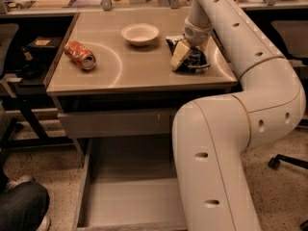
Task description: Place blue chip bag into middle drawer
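The blue chip bag (194,59) lies crumpled on the right part of the tan table top (134,69). My gripper (185,53) comes down from the arm's wrist (196,30) and sits right on the bag, its pale tip at the bag's left side. The bag rests on the table. The middle drawer (127,203) is pulled open low in front of the table, its grey floor bare. My arm's big lower link (211,167) covers the drawer's right part.
A crushed orange soda can (80,55) lies at the table's left. A white bowl (139,33) stands at the back middle. A shut grey drawer front (115,122) is under the table top. A person's knee (19,207) is at lower left, and an office chair base (284,161) at right.
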